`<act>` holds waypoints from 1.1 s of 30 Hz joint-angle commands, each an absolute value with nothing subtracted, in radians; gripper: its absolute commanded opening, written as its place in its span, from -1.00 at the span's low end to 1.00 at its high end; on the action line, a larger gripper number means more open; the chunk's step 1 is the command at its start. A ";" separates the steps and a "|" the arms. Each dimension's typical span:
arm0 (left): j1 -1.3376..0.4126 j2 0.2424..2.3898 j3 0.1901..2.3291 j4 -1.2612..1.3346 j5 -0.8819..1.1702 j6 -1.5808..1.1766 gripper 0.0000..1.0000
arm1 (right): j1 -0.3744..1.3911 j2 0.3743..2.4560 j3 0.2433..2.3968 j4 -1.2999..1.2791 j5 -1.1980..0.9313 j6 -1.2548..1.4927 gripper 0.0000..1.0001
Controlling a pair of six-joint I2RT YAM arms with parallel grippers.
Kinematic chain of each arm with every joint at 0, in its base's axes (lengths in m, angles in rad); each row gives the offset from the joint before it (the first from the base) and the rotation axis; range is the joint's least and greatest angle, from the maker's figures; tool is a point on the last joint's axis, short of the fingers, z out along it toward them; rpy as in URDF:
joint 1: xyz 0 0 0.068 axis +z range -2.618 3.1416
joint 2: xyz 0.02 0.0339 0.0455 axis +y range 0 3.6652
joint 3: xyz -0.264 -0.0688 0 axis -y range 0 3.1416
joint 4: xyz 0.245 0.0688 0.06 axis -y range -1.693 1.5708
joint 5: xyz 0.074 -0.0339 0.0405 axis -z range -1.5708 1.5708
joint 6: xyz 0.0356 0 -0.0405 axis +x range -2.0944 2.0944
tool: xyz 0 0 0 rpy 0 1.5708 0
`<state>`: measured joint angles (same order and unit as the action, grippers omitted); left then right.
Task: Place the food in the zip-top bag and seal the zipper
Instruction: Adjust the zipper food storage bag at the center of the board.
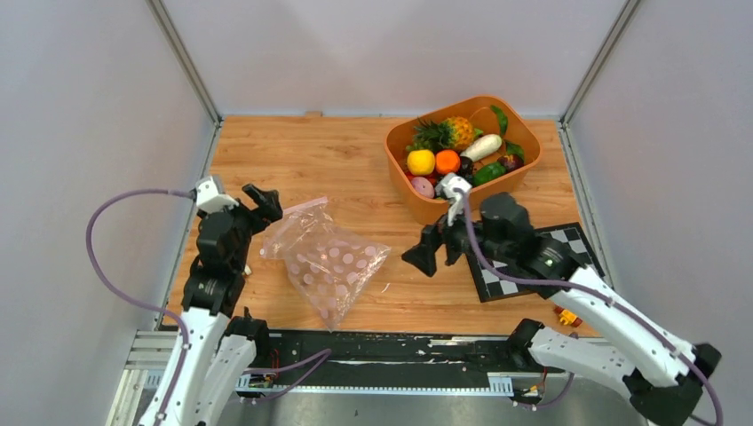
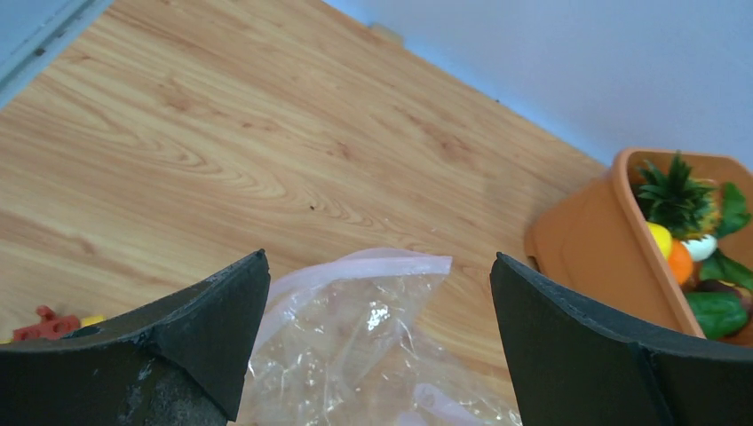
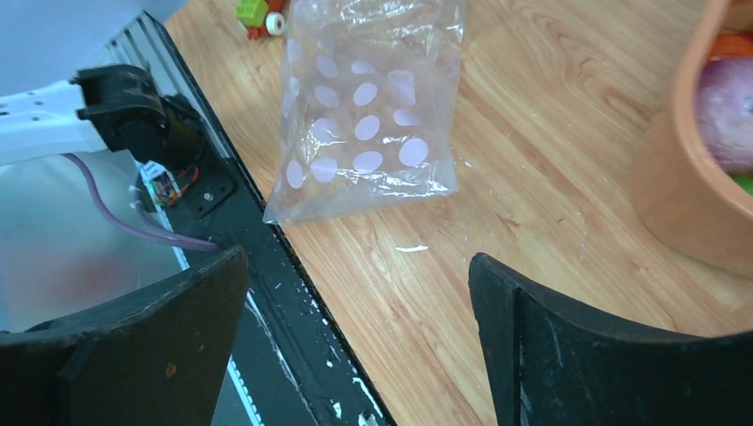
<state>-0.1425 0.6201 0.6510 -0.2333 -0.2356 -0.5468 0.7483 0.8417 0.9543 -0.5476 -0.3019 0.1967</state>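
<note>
Black fingers (image 2: pixel 178 346) of the left gripper (image 1: pixel 263 202) stand wide apart with nothing between them, hovering just beside the zip-top bag (image 1: pixel 327 257) at its mouth end, where the pinkish zipper (image 2: pixel 373 264) runs. To the right of the bag, the right gripper (image 1: pixel 433 250) is likewise spread wide and empty, clear of the plastic. The bag lies flat on the wooden table (image 1: pixel 293 151). Beyond the bag to its far right, the food (image 1: pixel 453 153) sits piled in the orange tub (image 1: pixel 401 177): pineapple (image 1: pixel 457 131), lemon (image 1: pixel 421 161), orange (image 1: pixel 447 161) and radish (image 1: pixel 481 146).
</note>
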 commanded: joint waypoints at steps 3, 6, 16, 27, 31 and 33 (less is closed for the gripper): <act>-0.141 0.485 0.556 -0.196 -0.183 -0.612 1.00 | 0.982 1.065 1.032 -0.430 0.017 0.167 0.78; -0.141 0.510 0.606 -0.310 -0.247 -0.597 1.00 | 1.054 1.188 1.070 -0.380 0.093 0.169 0.70; -0.141 0.570 0.640 -0.410 -0.247 -0.523 1.00 | 1.139 1.502 1.188 -0.328 0.213 0.173 0.70; -0.141 0.609 0.543 -0.342 -0.074 -0.621 1.00 | 1.001 1.523 1.014 -0.180 -0.078 0.242 1.00; -0.141 0.595 0.487 -0.331 -0.048 -0.655 1.00 | 0.995 1.540 0.991 -0.145 -0.337 0.196 0.89; -0.141 0.590 0.462 -0.319 -0.037 -0.663 1.00 | 1.005 1.529 0.960 -0.109 -0.443 0.174 0.84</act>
